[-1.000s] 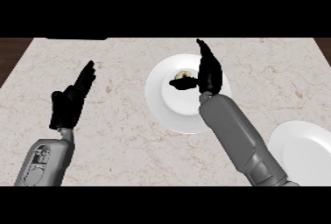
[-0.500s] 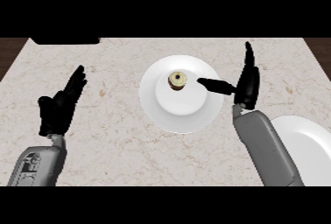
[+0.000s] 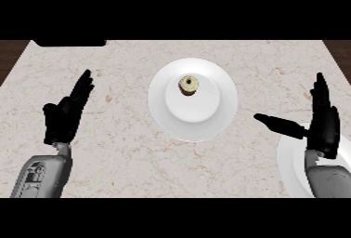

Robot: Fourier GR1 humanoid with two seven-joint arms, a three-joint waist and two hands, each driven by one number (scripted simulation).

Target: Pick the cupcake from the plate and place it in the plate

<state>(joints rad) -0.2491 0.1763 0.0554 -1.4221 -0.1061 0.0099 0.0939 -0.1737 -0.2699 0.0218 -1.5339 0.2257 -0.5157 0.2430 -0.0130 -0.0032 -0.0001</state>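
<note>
Cupcake (image 3: 188, 85) sits on the far part of the centre plate (image 3: 205, 125), clear of both hands. The right hand (image 3: 322, 123) hovers well to the right of it, above the near plate (image 3: 291, 162) at the surface's (image 3: 123, 153) right edge, fingers straight and together with the thumb spread toward the centre plate, holding nothing. The left hand (image 3: 65, 114) rests open at the left, fingers up. Little risk remains: the right hand has already let go of the small cupcake on its plate and is drawing back from it.
</note>
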